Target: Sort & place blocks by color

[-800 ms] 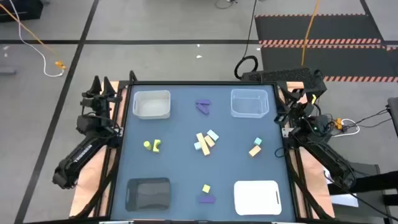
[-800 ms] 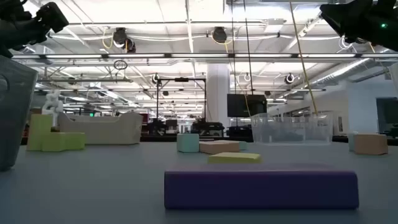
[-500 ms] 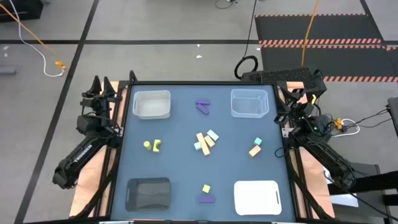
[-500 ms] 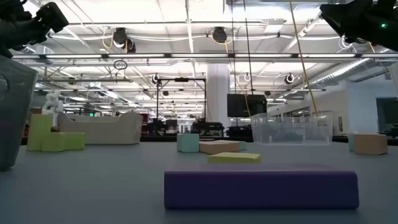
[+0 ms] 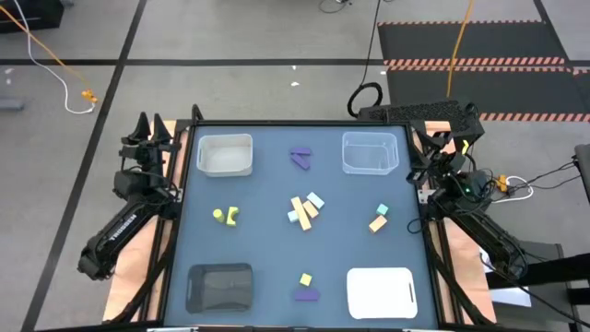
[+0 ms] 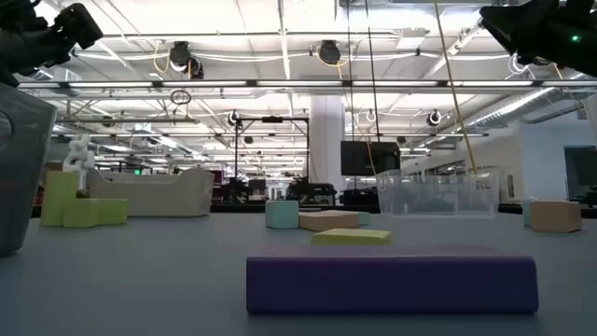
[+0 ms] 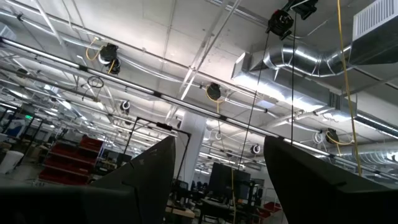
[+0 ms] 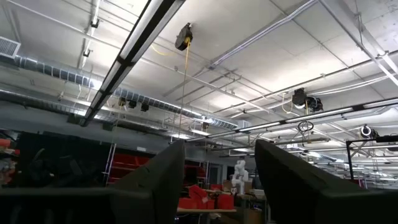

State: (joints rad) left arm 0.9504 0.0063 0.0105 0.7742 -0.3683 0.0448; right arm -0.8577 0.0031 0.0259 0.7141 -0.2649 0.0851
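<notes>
Blocks (image 5: pixel 306 210) lying scattered mid-surface (image 5: pixel 267 240), looking light, rigid, smooth; pinch across flat faces. Left end effector (image 7: pixel 217 180) and right end effector (image 8: pixel 219 180) both gaping, empty, pointing ceilingward at surface edges.

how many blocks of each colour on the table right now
yellow-green blocks: 4
mint-teal blocks: 3
salmon-orange blocks: 2
purple blocks: 3
total: 12 (the middle pile is hard to separate, so its split is my best reading)
</notes>
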